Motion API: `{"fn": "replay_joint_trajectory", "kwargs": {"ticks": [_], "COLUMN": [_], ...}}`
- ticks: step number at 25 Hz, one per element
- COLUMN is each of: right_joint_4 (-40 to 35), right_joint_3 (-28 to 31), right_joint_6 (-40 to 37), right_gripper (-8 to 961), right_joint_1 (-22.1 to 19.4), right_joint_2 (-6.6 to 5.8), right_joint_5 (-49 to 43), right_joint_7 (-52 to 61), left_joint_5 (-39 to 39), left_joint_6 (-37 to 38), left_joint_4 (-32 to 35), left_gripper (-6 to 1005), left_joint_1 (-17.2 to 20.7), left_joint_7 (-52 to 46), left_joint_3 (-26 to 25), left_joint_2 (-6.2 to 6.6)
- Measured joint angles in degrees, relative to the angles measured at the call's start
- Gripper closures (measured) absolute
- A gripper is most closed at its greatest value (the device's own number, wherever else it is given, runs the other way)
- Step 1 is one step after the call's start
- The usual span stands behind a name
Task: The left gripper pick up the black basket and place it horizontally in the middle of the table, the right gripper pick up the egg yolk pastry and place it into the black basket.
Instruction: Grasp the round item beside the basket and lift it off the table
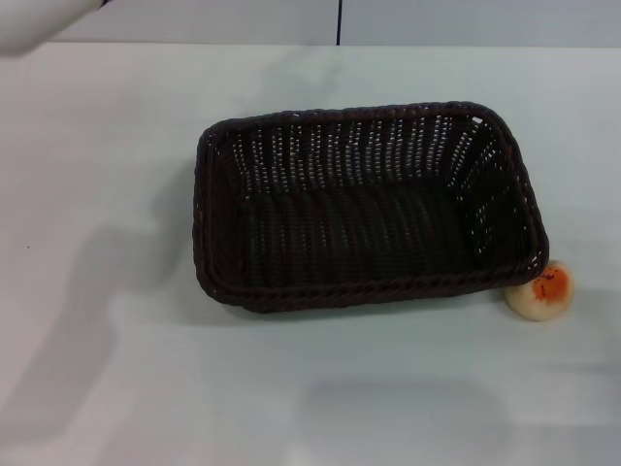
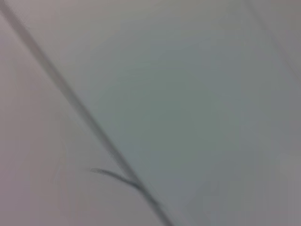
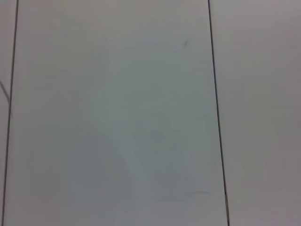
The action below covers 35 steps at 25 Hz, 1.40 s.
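Note:
The black basket lies lengthwise across the middle of the white table in the head view, open side up and empty. The egg yolk pastry sits on the table just outside the basket's near right corner, touching or almost touching its rim. Only a white piece of the left arm shows at the far left corner. Neither gripper shows in any view. Both wrist views show only pale flat panels with dark seams.
A dark vertical seam runs down the wall behind the table. Bare tabletop lies left of the basket and in front of it.

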Motion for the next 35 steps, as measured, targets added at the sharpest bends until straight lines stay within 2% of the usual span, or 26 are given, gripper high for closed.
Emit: {"fn": "replay_joint_trajectory", "kwargs": {"ticks": [2, 3, 4, 7, 9, 12, 13, 15, 17, 18, 19, 20, 22, 23, 24, 25, 27, 28, 29, 33, 35], "right_joint_4": [-0.01, 0.01, 0.01, 0.07, -0.01, -0.03, -0.08, -0.09, -0.12, -0.09, -0.09, -0.08, -0.06, -0.01, -0.01, 0.05, 0.09, 0.16, 0.16, 0.23, 0.22], "right_joint_3": [0.0, 0.0, 0.0, -0.06, -0.91, -1.2, -1.79, -2.03, -2.86, -3.97, -3.97, -4.6, -5.86, -6.93, -6.93, -7.93, -8.4, -9.45, -9.45, -11.88, -12.56], "right_joint_6": [-0.03, -0.04, -0.04, -0.08, -0.49, -0.71, -1.03, -1.11, -1.18, -1.19, -1.19, -1.2, -1.2, -1.06, -1.06, -0.88, -0.81, -0.72, -0.72, -0.41, 0.12], "right_gripper": [163, 163, 163, 163, 163, 163, 163, 163, 163, 163, 163, 163, 163, 163, 163, 163, 163, 163, 163, 163, 163], "right_joint_1": [-0.02, -0.03, -0.03, -0.05, -0.5, -0.64, -0.97, -1.1, -1.32, -1.42, -1.42, -1.47, -1.61, -1.74, -1.74, -1.8, -1.8, -1.78, -1.78, -1.61, -1.61], "right_joint_2": [0.01, 0.0, 0.0, -0.02, -0.02, -0.01, 0.02, 0.05, 0.09, 0.09, 0.09, 0.1, 0.11, 0.13, 0.13, 0.14, 0.14, 0.14, 0.14, 0.14, 0.12], "right_joint_5": [-0.02, -0.13, -0.13, -0.25, -0.31, -0.31, -0.33, -0.33, -0.34, -0.35, -0.35, -0.35, -0.35, -0.35, -0.35, -0.35, -0.36, -0.37, -0.37, -0.37, -0.37], "right_joint_7": [0.0, 0.0, 0.0, -0.01, -0.11, -0.13, -0.15, -0.16, -0.17, -0.17, -0.17, -0.18, -0.19, -0.19, -0.19, -0.2, -0.2, -0.21, -0.21, -0.23, -0.23], "left_joint_5": [-0.21, 0.02, 0.02, 0.52, 4.37, 5.6, 7.68, 8.46, 11.81, 15.69, 15.69, 17.5, 20.03, 20.87, 20.87, 21.19, 21.23, 21.28, 21.28, 20.9, 20.85], "left_joint_6": [7.94, 16.06, 16.06, 30.36, 39.61, 40.38, 42.09, 43.23, 48.03, 53.24, 53.24, 56.28, 62.34, 65.76, 65.76, 67.25, 67.65, 68.86, 68.86, 73.42, 74.42], "left_joint_4": [-1.89, -2.45, -2.45, -1.86, -0.82, -0.42, 1.09, 2.05, 6.05, 10.6, 10.6, 13.31, 19.2, 24.32, 24.32, 29.05, 31.13, 36.57, 36.57, 48.48, 50.46], "left_gripper": [442, 442, 433, 408, 391, 365, 357, 340, 323, 314, 306, 297, 252, 230, 207, 185, 185, 185, 185, 185, 185], "left_joint_1": [3.52, 6.45, 6.45, 10.34, 13.51, 14.17, 14.98, 15.17, 15.75, 16.09, 16.09, 16.19, 16.25, 15.96, 15.96, 15.43, 15.1, 14.14, 14.14, 12.24, 12.15], "left_joint_7": [0.65, 0.51, 0.51, -0.64, -4.32, -6.69, -11.89, -14.17, -22.87, -31.24, -31.24, -35.82, -44.39, -49.29, -49.29, -51.74, -52.47, -54.1, -54.1, -58.69, -61.03], "left_joint_3": [3.09, 6.19, 6.19, 11.75, 15.45, 15.6, 15.66, 15.67, 15.66, 15.49, 15.49, 15.37, 15.17, 14.96, 14.96, 14.56, 14.41, 14.24, 14.24, 13.47, 12.75], "left_joint_2": [0.01, 0.0, 0.0, 0.17, 0.26, 0.26, 0.27, 0.27, 0.31, 0.29, 0.29, 0.23, 0.15, 0.15, 0.15, 0.07, 0.01, -0.03, -0.03, -0.07, -0.06]}}
